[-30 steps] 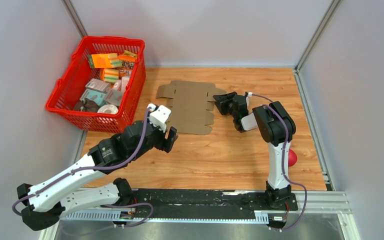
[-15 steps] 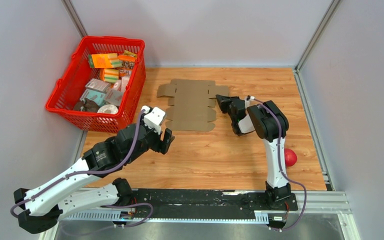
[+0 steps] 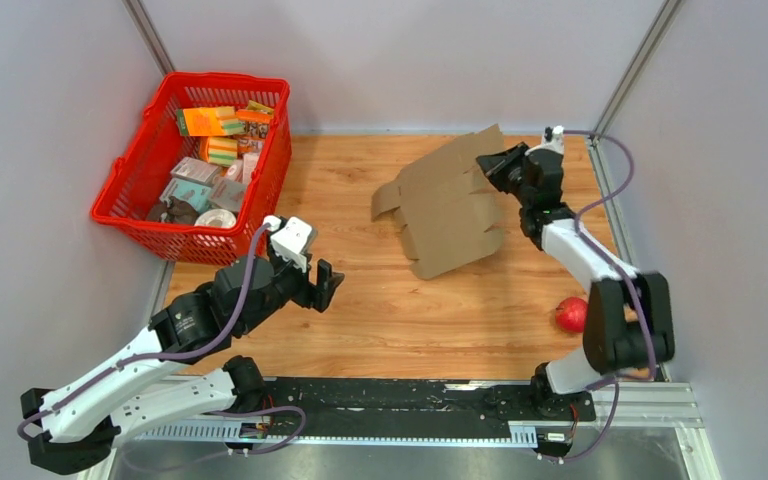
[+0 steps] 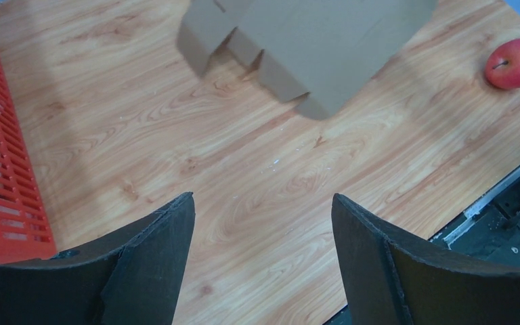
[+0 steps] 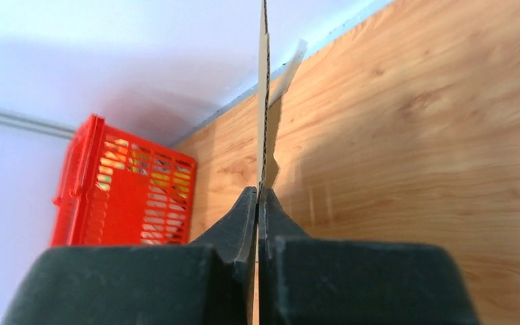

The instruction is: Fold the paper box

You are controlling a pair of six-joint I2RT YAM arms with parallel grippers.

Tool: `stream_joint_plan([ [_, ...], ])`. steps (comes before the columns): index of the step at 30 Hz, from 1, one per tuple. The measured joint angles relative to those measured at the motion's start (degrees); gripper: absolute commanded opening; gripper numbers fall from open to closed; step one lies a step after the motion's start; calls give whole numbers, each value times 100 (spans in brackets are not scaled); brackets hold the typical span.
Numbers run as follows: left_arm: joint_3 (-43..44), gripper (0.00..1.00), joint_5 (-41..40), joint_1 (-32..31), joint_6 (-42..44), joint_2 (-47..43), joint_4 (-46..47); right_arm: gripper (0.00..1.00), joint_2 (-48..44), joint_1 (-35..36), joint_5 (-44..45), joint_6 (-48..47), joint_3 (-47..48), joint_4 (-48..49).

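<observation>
The paper box (image 3: pixel 445 205) is a flat brown cardboard cut-out, lifted and tilted above the wooden table at the back right. My right gripper (image 3: pixel 493 165) is shut on its upper right edge. The right wrist view shows the paper box (image 5: pixel 264 101) edge-on as a thin sheet running up from the right gripper (image 5: pixel 258 194). My left gripper (image 3: pixel 322 280) hovers open over the table to the left and nearer, holding nothing. From the left wrist, the paper box (image 4: pixel 311 40) hangs at the top, ahead of the left gripper (image 4: pixel 263 203).
A red basket (image 3: pixel 200 165) full of small packages stands at the back left, also seen as the red basket (image 5: pixel 122 189) and as a red basket wall (image 4: pixel 0 176). A red apple (image 3: pixel 570 314) lies at the right near the front; the left wrist shows this apple (image 4: pixel 518 62) too.
My right gripper closed on the box's right edge, then lifted it off the table and swung it back and to the right. The left gripper drew back slightly towards the front left.
</observation>
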Motion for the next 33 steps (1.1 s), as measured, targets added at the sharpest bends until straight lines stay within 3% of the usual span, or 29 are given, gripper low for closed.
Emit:
stream_joint_plan([
  [4, -142, 85, 22, -4, -109, 4, 98, 0, -1357, 177, 476, -1421, 459, -1823],
  [7, -160, 86, 66, -7, -190, 70, 166, 0, -2044, 529, 1303, -2413, 850, -3067],
  [12, -160, 88, 63, -11, -356, 160, 212, 0, -2723, 1751, 2962, -3637, 957, -4297],
  [16, -168, 89, -28, -9, -629, 61, 199, 0, -2660, 3370, 4415, -4540, 1062, -4710],
  [21, -433, 89, -195, 146, -1056, -531, 168, 0, -1626, 5077, 5858, -5228, 1318, -4767],
  [24, -531, 89, -275, 251, -1231, -929, 76, 0, -1519, 5110, 5987, -5390, 1279, -4881],
  [33, -531, 89, -411, 282, -1397, -1134, -76, 0, -2997, 4723, 6218, -6332, 1521, -4325],
])
